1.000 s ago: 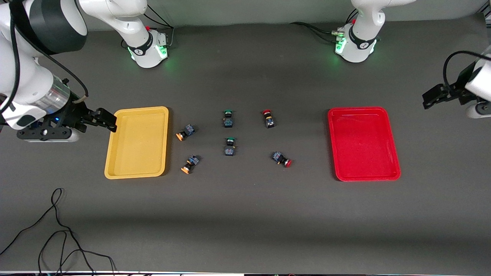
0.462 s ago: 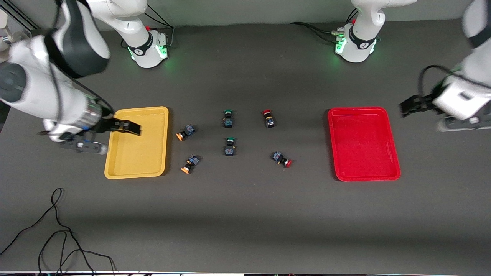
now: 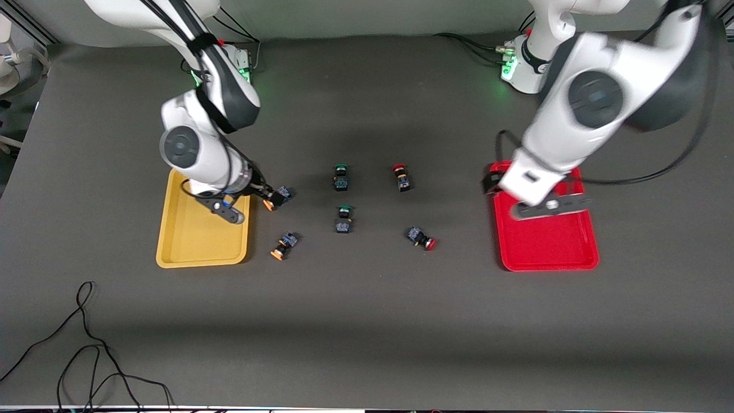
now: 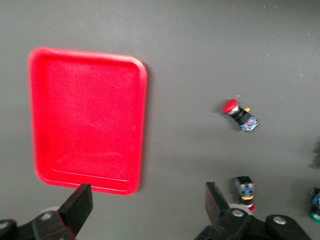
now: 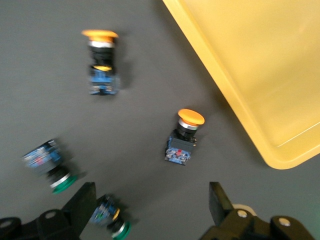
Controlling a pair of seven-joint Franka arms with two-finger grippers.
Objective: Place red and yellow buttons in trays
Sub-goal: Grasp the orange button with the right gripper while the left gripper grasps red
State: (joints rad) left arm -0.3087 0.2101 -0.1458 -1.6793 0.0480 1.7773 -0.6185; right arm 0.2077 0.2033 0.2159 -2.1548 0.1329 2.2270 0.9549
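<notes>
Yellow button (image 3: 276,198) on worktop (image 3: 367,321) beside yellow tray (image 3: 200,241), farther than its twin (image 3: 283,245), cap toward tray. Right claw (image 3: 269,197) spread, over it. Left claw (image 4: 147,207) spread, over red tray (image 3: 550,252) edge.

Red tray (image 3: 550,252), yellow tray (image 3: 195,246), red-capped (image 3: 401,177), orange-capped (image 3: 284,245) and green-capped buttons (image 3: 341,176)
</notes>
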